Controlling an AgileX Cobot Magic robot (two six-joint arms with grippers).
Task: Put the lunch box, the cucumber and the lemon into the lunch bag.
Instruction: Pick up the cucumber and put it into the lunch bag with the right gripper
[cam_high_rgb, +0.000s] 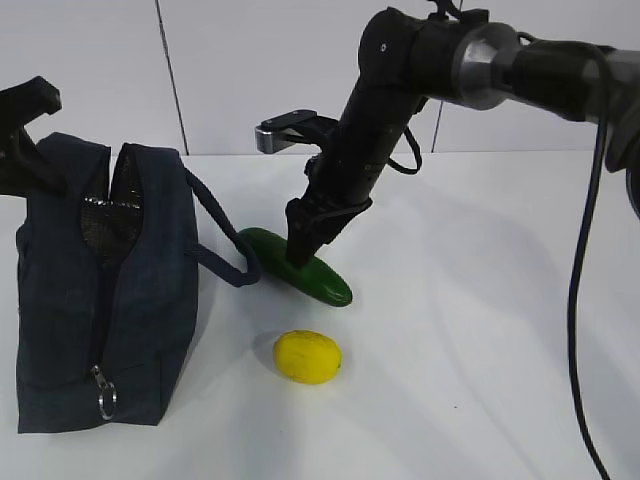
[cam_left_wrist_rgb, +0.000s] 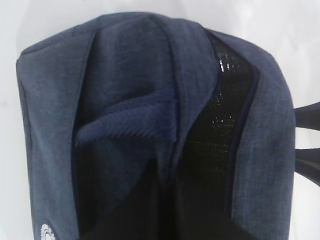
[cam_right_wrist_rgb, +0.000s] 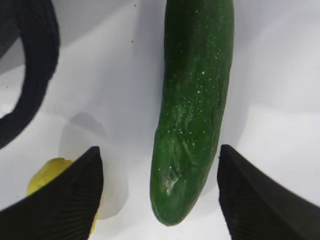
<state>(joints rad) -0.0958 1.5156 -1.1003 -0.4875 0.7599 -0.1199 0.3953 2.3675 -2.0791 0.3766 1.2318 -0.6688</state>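
A: Biggest first: lunch bag (cam_high_rgb: 95, 290) stands on the bench (cam_high_rgb: 480, 330), left side, zip parted, handle looping twd the cucumber (cam_high_rgb: 300, 268).
B: Left tool?
A: Shut, at the top of the bag.
B: Right tool (cam_right_wrist_rgb: 160, 195)?
A: Spread wide, 2 fingers (cam_right_wrist_rgb: 65, 200) straddling the cucumber's end, not gripping yet. I'd slide further along before closing; that tip tapers.
B: Lemon (cam_high_rgb: 308, 357)?
A: On the bench, just in front of the cucumber. Lunch box not visible. 0 readable writing.
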